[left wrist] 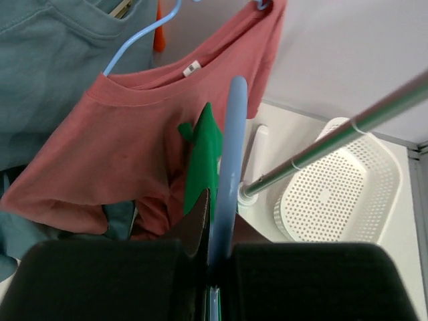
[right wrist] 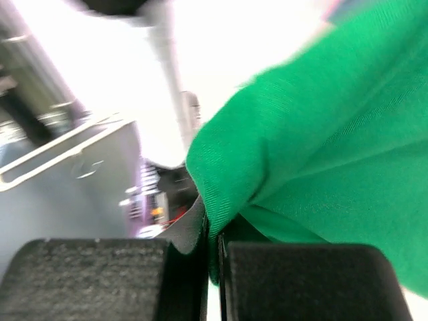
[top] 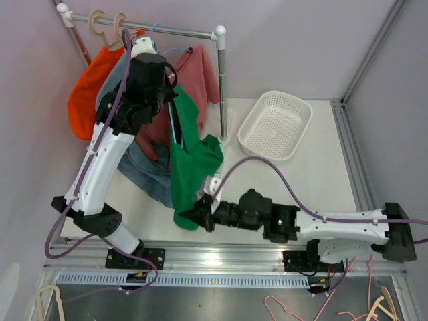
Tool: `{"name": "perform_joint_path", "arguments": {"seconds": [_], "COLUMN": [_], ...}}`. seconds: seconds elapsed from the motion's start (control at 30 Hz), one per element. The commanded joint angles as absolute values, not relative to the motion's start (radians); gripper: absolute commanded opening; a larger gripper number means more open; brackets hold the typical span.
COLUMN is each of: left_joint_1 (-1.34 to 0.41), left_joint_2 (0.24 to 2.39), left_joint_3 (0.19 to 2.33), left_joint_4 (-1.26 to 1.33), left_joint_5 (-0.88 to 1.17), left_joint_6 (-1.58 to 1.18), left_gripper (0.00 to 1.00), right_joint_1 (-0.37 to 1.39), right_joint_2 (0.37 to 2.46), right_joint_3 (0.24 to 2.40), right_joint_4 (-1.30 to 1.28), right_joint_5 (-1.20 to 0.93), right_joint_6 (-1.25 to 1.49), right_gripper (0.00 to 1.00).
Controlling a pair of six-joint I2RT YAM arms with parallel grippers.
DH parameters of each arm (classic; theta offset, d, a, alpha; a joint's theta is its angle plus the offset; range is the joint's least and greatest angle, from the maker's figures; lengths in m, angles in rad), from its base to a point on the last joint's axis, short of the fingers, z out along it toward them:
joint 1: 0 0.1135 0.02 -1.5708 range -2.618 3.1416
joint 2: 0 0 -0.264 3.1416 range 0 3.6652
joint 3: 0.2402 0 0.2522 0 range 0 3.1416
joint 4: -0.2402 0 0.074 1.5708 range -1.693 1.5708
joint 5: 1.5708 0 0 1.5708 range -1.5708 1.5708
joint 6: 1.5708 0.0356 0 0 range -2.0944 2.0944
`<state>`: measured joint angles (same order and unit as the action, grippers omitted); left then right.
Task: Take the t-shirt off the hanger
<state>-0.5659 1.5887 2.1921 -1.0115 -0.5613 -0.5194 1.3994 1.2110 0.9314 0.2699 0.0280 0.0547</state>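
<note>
One green t-shirt (top: 190, 157) hangs lengthwise down frame centre, hem lowest. Hem pinched in right pincer (top: 202, 215); left pincer (left wrist: 214, 267) clamps one blue hanger (left wrist: 231, 154).

Links white, joints blk on left arm (top: 100, 160), right arm (top: 341, 231). One purple cable (top: 261, 159) ea.; green t-shirt above alu rail (top: 221, 257).

Pale lilac walls (top: 301, 40), white table (top: 321, 175), metal clothes rail (top: 190, 29), white basket (top: 275, 125)
</note>
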Motion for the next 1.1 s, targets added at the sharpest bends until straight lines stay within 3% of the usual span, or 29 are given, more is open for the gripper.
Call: {"name": "perform_joint_path", "arguments": {"seconds": [0.0, 0.23, 0.33, 0.37, 0.6, 0.73, 0.93, 1.07], "left_joint_1": [-0.499, -0.413, -0.419, -0.431, -0.511, -0.52, -0.52, -0.52], "left_joint_2": [1.656, 1.818, 1.65, 1.584, 1.077, 0.818, 0.485, 0.338], "left_joint_3": [2.239, 2.594, 2.443, 2.237, 1.681, 1.536, 1.409, 1.254], "left_joint_4": [-0.948, -1.113, -1.079, -0.995, -0.808, -0.837, -0.916, -0.881], "left_joint_5": [-0.505, -0.332, -0.206, -0.169, 0.124, 0.221, 0.026, -0.135], "left_joint_6": [-0.497, -0.446, -0.466, -0.472, -0.468, -0.369, -0.37, -0.406], "left_gripper": [0.01, 0.0, 0.0, 0.01, 0.01, 0.01, 0.01, 0.01], "right_joint_1": [1.505, 1.545, 1.47, 1.43, 1.155, 0.964, 0.914, 0.838], "right_joint_2": [1.14, 1.232, 1.212, 1.204, 1.221, 1.246, 1.158, 1.126], "right_joint_3": [0.882, 0.835, 0.83, 0.842, 0.957, 1.058, 1.06, 1.267], "right_joint_4": [0.258, 0.201, 0.201, 0.195, 0.066, -0.093, -0.02, 0.051], "right_joint_5": [0.1, 0.216, 0.285, 0.279, 0.371, 0.374, 0.385, 0.422], "right_joint_6": [0.04, 0.064, 0.092, 0.107, 0.208, 0.305, 0.23, 0.077], "right_gripper": [0.0, 0.0, 0.0, 0.0, 0.0, 0.0, 0.0, 0.0]}}
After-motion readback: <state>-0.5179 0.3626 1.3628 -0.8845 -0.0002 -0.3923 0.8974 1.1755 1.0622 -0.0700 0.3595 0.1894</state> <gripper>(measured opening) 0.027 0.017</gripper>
